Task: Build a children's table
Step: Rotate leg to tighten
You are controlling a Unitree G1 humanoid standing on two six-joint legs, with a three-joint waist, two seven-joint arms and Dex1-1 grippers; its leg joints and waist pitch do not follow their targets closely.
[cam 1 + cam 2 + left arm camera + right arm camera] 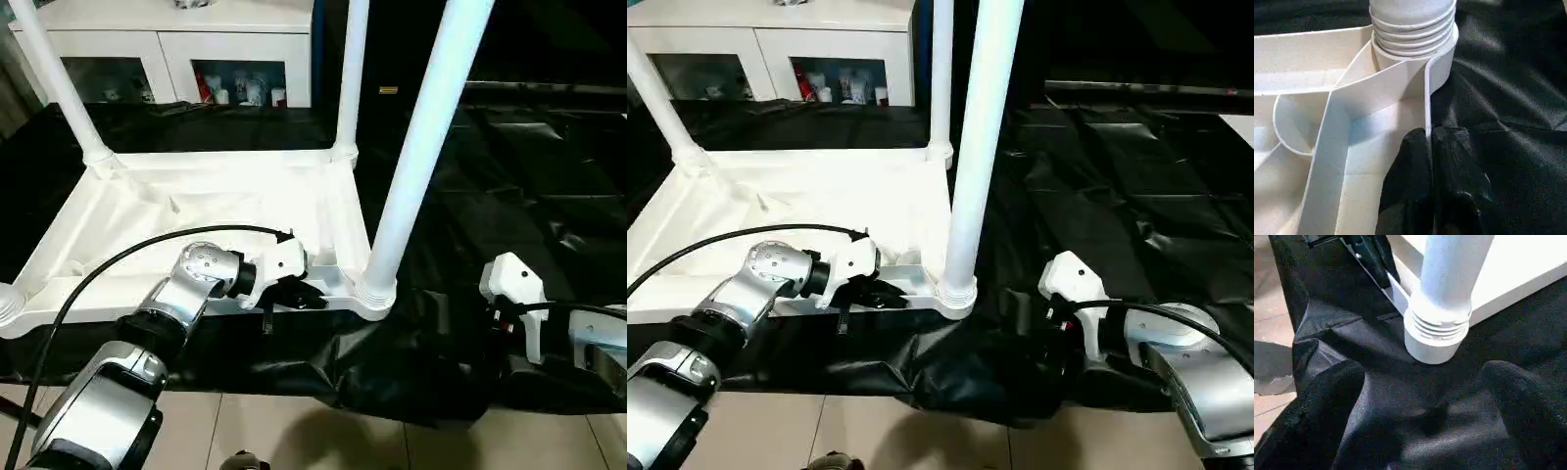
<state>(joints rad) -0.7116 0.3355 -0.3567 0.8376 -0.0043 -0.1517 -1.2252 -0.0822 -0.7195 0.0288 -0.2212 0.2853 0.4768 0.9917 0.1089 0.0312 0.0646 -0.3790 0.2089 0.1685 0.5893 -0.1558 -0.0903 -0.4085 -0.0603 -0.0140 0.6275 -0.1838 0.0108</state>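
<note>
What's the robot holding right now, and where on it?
The left gripper pinches the tabletop's thin near rim beside the near right leg. The right gripper is open, holding nothing.

Silver, rounded segments make up the left forearm (118, 382), with a dimpled metal ball at the wrist and a black cable arcing over it. A white housing caps the left gripper (299, 294), fingers black and matte. The right gripper (1043, 323) shows a matching white shell, silver forearm, black cable.
</note>
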